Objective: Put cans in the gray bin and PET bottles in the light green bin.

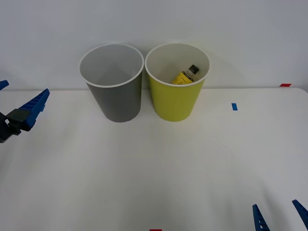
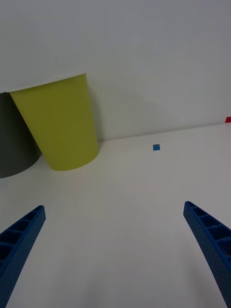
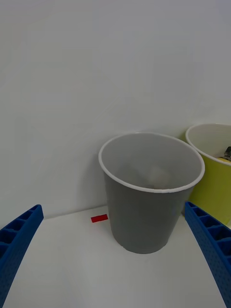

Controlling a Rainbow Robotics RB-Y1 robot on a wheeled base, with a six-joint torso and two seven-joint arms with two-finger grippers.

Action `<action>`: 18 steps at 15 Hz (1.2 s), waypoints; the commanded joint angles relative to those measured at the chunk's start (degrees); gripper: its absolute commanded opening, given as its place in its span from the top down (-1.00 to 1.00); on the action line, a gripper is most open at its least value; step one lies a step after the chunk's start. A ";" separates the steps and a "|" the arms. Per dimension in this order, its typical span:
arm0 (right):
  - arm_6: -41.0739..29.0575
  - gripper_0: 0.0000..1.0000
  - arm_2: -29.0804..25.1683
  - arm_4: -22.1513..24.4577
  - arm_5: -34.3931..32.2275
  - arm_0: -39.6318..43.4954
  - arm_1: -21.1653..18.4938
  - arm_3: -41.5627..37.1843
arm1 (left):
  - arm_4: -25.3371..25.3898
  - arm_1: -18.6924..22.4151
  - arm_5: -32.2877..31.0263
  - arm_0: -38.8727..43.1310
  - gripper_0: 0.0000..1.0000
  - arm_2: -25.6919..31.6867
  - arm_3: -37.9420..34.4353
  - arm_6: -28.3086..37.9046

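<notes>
Standing side by side at the back of the bench (image 1: 154,163), the gray bin (image 1: 115,98) and the light green bin (image 1: 177,98) nearly touch. The PET bottle (image 1: 186,75) lies tilted inside the light green bin, so that part appears done. A faint shape shows low in the gray bin; whether it is a can, I cannot tell. No loose items remain on the bench. The left hand (image 1: 14,103) hovers at the left edge, fingers apart, empty. The right hand (image 1: 280,216) waits at the near right corner, fingers apart, empty.
</notes>
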 commanded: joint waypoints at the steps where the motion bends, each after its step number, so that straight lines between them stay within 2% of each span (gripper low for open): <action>1: 0.00 -1.00 0.00 0.00 0.00 0.00 0.00 0.00 | -5.88 0.00 -13.36 7.89 -0.98 -7.41 0.01 -0.17; 6: 0.00 -1.00 0.00 0.00 0.00 0.00 0.00 0.00 | -10.01 0.52 -29.71 17.73 -0.92 -17.16 1.59 -0.96; 9: 0.00 -1.00 0.00 0.00 0.00 0.00 0.00 0.00 | -12.20 5.36 -44.12 22.48 -0.89 -25.34 5.89 -2.46; 12: 0.00 -1.00 0.00 0.00 0.00 0.00 0.00 0.00 | -12.47 9.58 -51.51 25.03 -0.85 -29.73 10.11 -3.86; 16: 0.00 -1.00 0.00 0.00 0.00 0.00 0.00 0.00 | -17.39 10.10 -53.88 29.24 -0.85 -31.31 11.43 -4.57; 17: 0.00 -1.00 0.00 0.00 0.00 0.00 0.00 0.00 | -17.65 10.89 -55.99 29.86 -0.85 -32.01 11.96 -4.48; 18: 0.00 -1.00 0.00 0.00 0.00 0.00 0.00 0.00 | -18.18 12.74 -61.00 30.47 -0.84 -34.39 13.63 -4.57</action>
